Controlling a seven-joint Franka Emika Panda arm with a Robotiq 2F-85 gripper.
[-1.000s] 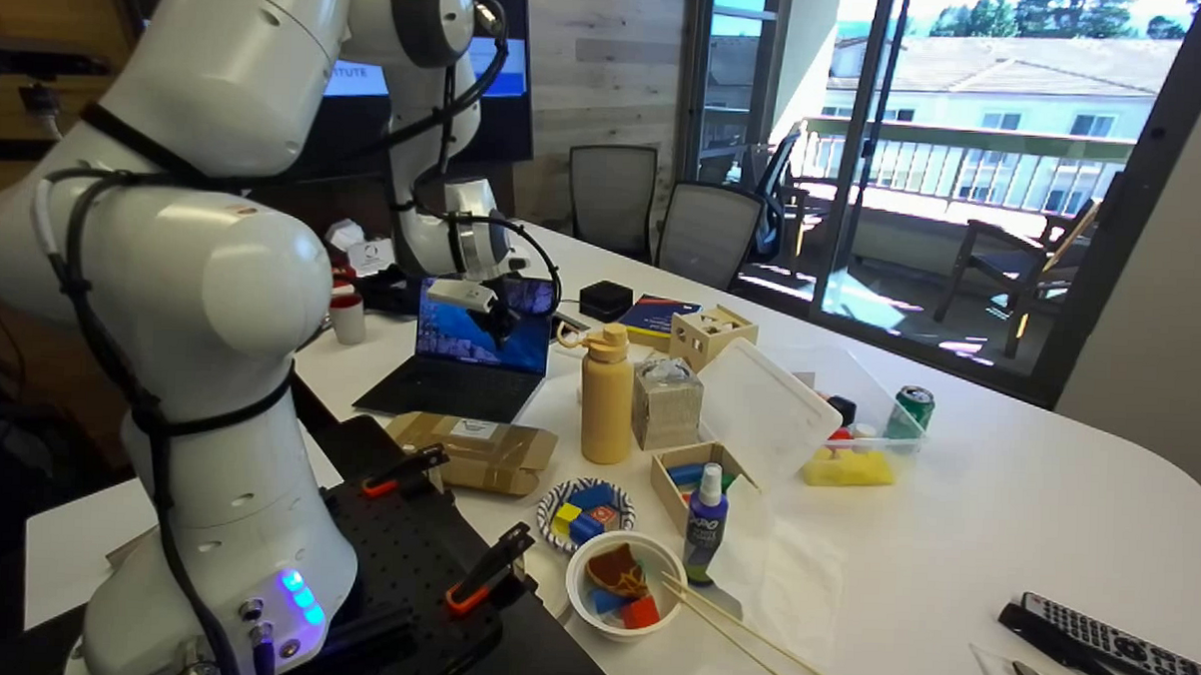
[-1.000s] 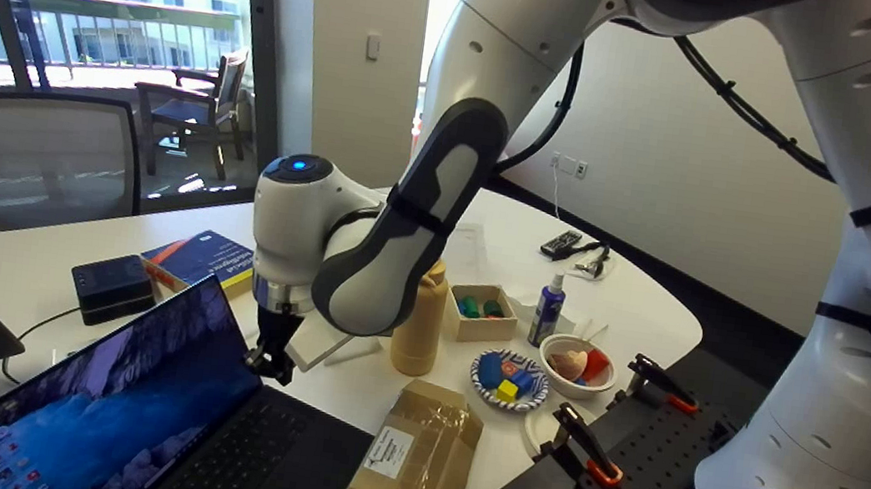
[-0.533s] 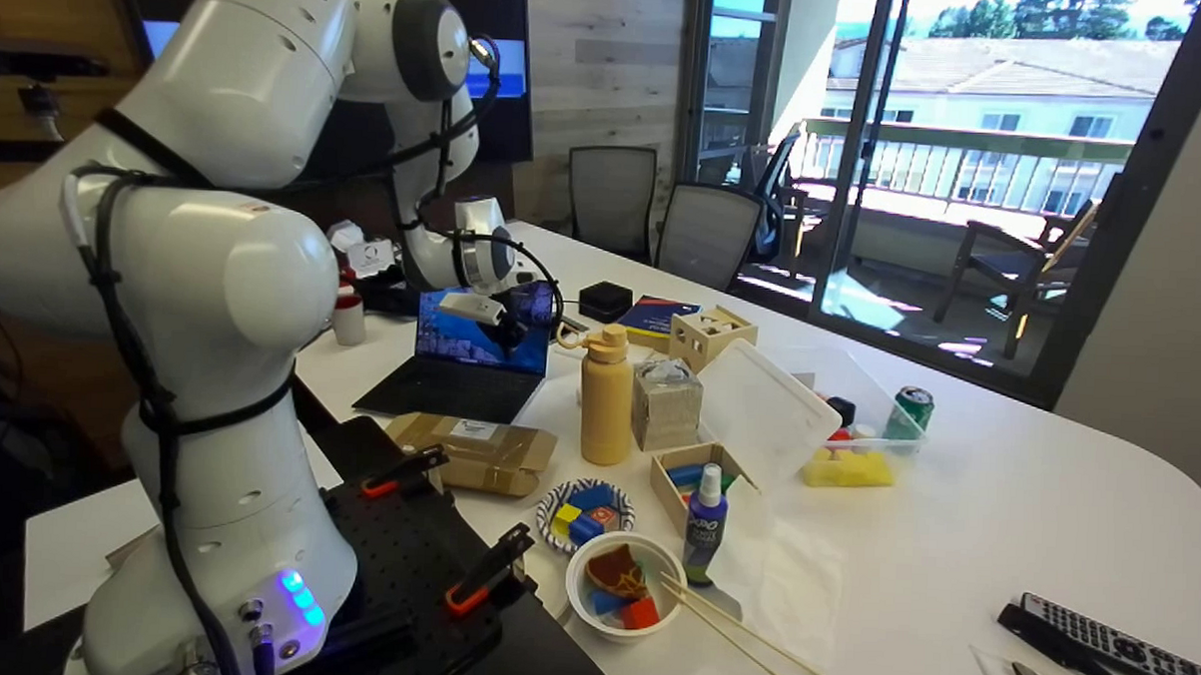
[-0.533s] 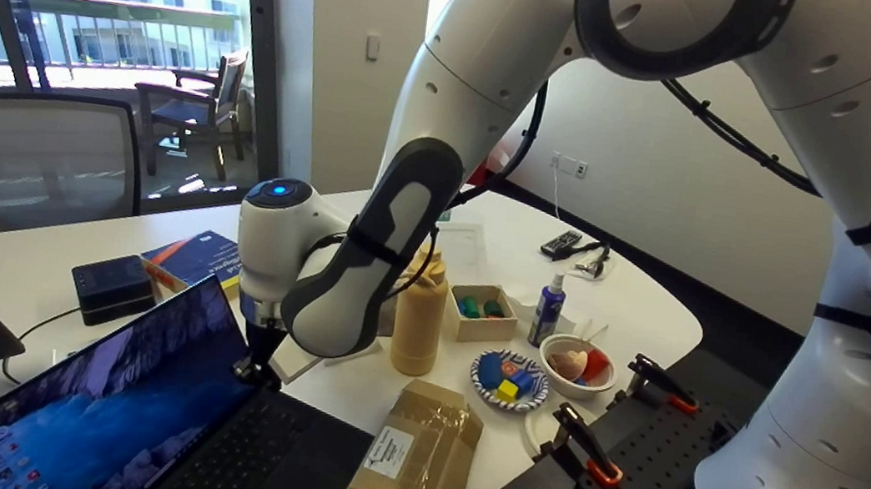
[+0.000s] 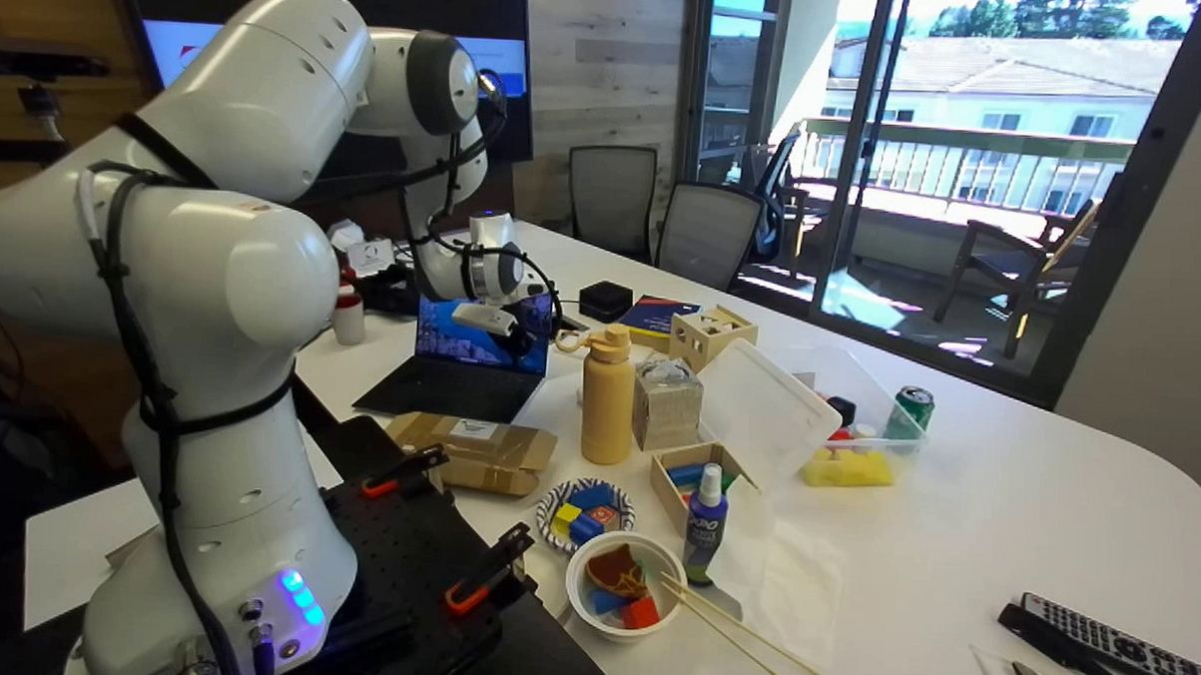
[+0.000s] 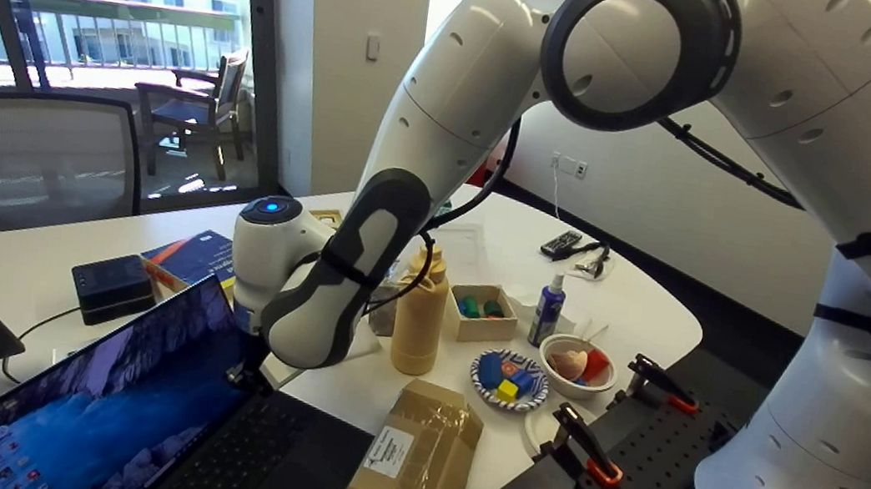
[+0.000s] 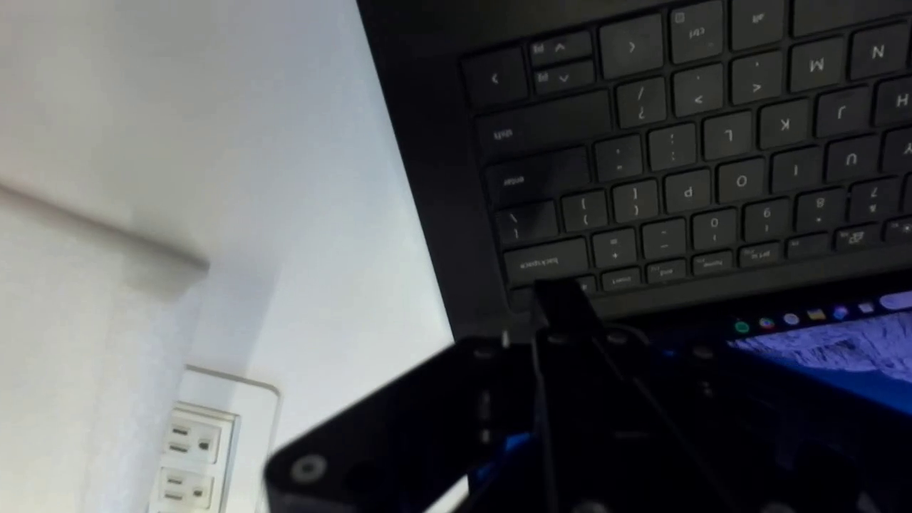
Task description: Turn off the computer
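The computer is an open black laptop on the white table, in both exterior views (image 5: 449,387) (image 6: 231,453). Its screen is lit with a blue desktop picture. My gripper (image 5: 520,347) is low at the laptop's screen side in both exterior views (image 6: 249,378). In the wrist view the gripper (image 7: 566,296) is dark, with its fingers together and nothing seen between them. The fingertips overlie the keyboard's (image 7: 684,178) top-row corner, just beyond backspace, near the hinge. They hide part of the corner keys. I cannot tell whether they touch.
A brown cardboard package (image 5: 477,453) lies in front of the laptop. A yellow bottle (image 5: 606,403) stands beside it. A black box (image 6: 111,289) and a blue book (image 6: 198,259) lie behind. A power outlet (image 7: 192,463) shows in the wrist view.
My arm has lowered, bringing the gripper down from beside the screen towards the keyboard's corner near the hinge. The laptop and the other objects have not moved.
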